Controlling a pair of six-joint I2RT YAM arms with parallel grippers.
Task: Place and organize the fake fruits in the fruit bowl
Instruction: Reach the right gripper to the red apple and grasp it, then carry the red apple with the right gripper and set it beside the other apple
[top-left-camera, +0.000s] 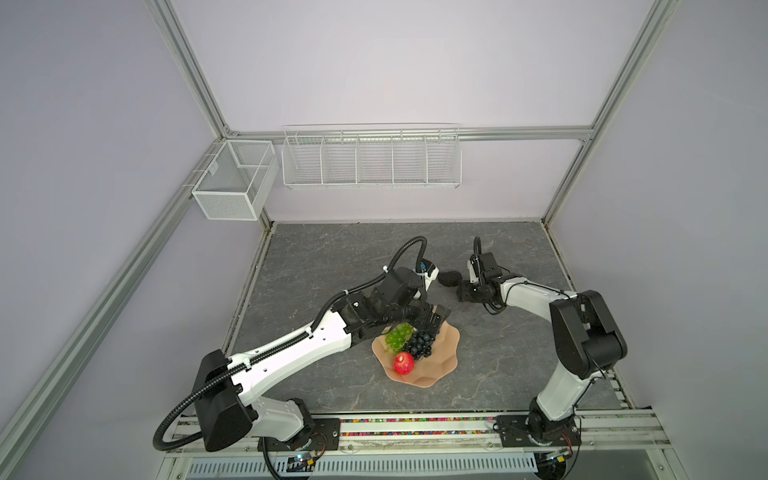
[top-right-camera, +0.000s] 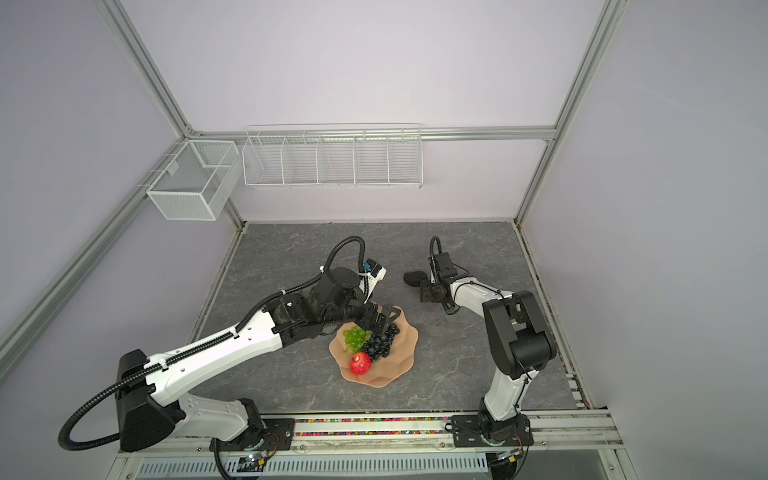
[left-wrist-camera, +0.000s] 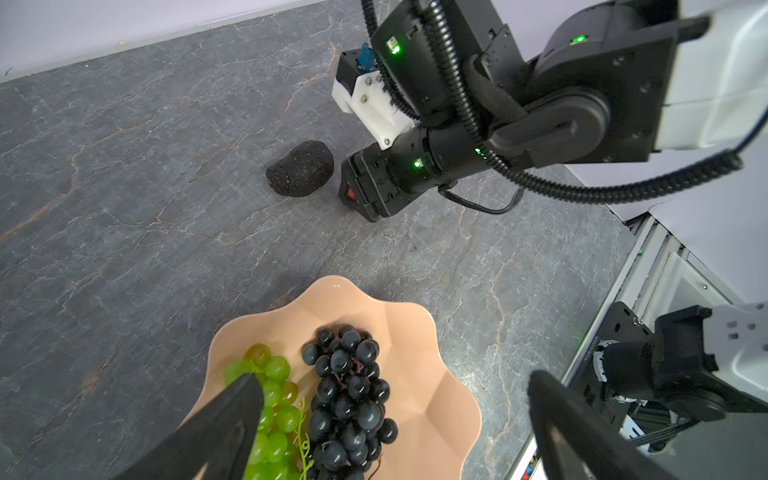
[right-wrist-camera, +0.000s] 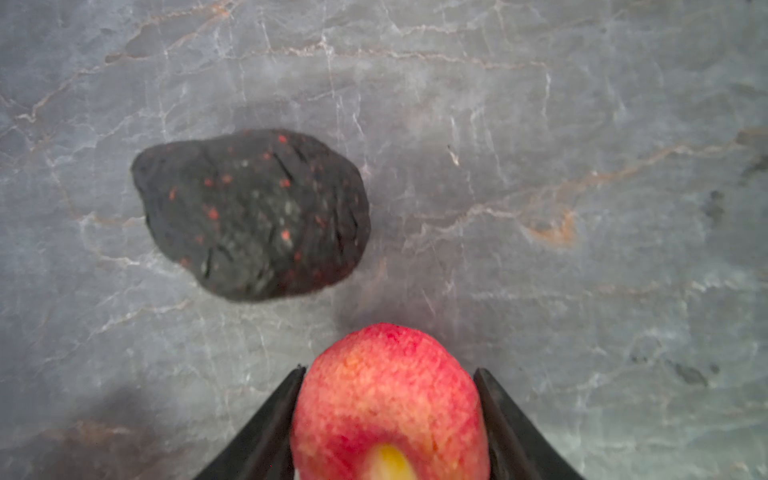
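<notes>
The right gripper (right-wrist-camera: 388, 370) clamps a red apple (right-wrist-camera: 390, 407) on the far table (top-left-camera: 332, 257) beside the black fruit (right-wrist-camera: 253, 214), the peach bowl (top-left-camera: 440, 361) lying nearer and leftward, below the empty, wide-open left gripper (top-left-camera: 436, 320).

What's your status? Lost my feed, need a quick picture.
Left gripper open over fruit bowl. Right gripper shut on red apple. Avocado loose beside it. Nothing in the way.

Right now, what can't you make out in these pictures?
Round red-yellow fake apple: blurred and cut off by the right wrist view's edge; hidden under the right gripper in both top views.
Translucent green grape bunch: partly behind the left gripper's black finger in the left wrist view.
</notes>
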